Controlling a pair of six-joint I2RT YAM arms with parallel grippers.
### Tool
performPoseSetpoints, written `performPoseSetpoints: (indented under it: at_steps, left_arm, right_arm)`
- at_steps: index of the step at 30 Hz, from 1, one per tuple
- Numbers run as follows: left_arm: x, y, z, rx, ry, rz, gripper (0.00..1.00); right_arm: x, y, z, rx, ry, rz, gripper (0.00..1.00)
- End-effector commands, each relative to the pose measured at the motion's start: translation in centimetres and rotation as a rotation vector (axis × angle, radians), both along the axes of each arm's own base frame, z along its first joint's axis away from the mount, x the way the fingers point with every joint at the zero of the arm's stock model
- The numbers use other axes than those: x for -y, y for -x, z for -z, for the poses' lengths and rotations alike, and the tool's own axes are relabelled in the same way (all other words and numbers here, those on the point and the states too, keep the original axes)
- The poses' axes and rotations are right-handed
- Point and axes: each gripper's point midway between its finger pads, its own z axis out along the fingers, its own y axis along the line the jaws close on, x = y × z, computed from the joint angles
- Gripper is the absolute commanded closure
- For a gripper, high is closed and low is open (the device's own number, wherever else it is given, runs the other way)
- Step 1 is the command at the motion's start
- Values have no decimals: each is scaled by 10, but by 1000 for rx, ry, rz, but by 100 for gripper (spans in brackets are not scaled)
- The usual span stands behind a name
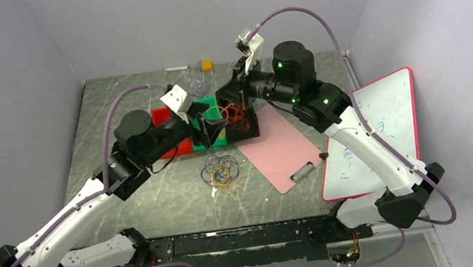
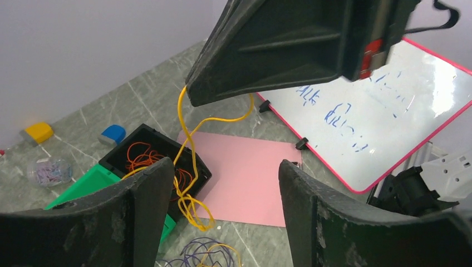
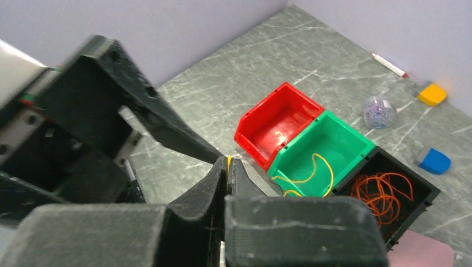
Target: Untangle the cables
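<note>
My right tool is pinched shut on a yellow cable — left tool gapes wide, empty. I'd steer slowly over the green bin — no jerking.

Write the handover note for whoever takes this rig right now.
Left gripper: open, empty. Right gripper: shut on a thin yellow wire loop, raised, its slack hanging down.
Done: orange wire loops lie in the black plastic bin; yellow wire shows in the green plastic bin; the red plastic bin is empty.
To do: a tangle of purple and yellow wire loops on the grey table.
</note>
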Motion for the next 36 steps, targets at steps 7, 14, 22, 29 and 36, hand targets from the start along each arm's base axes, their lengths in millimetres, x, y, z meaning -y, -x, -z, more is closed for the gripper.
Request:
performPoseSetpoints:
  at_steps: [7,14,22,29,36]
  left_arm:
    - [14,-8,-22,62,31,28,31]
    - [28,2,-44,76,62,123,52]
    - [35,11,-51,73,65,188,92]
    - [30,3,-51,59,44,139,93]
    - [27,-3,-66,44,39,101,93]
  right_arm:
    - [9,43,-32,7,-89,-111,100]
    - [12,47,-19,-28,-81,-103,100]
    - [16,47,-17,-35,-111,-72,100]
    - [31,40,-15,-11,-131,29,84]
    - [76,30,-8,60,-218,266,36]
